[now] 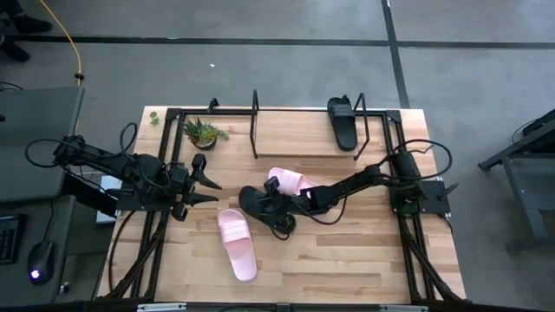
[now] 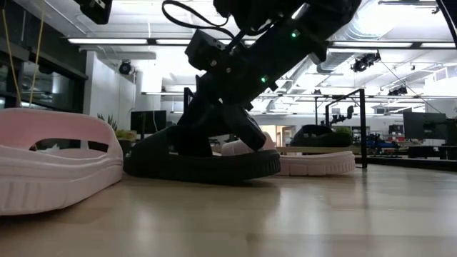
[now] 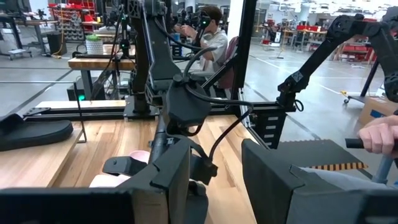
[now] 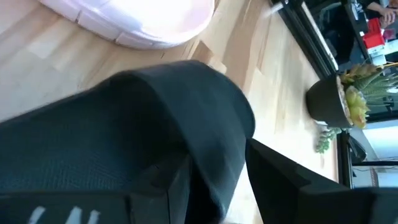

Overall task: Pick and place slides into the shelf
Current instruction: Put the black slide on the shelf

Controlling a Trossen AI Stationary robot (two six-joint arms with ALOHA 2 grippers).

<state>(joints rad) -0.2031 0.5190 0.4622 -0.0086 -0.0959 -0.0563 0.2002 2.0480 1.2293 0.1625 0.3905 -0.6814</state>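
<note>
A matte black slide lies mid-table with my right gripper part open at its strap; the low view shows its sole flat on the wood. One pale pink slide lies alone toward the near edge. The other pink slide sits partly under the right arm. The second black slide rests on the board of the shelf at the far edge. My left gripper hovers open left of the slides, touching nothing. My right gripper is not yet closed on the black slide's strap; the strap's edge runs down between the two fingers. The fingers come slanting down from the table's right side. The slide stays flat on the table.
A small potted plant stands at the far left, beside the shelf. Black frame rails run along the table's left and right sides. In the left wrist view a person sits beyond the table and a hand shows at the edge.
</note>
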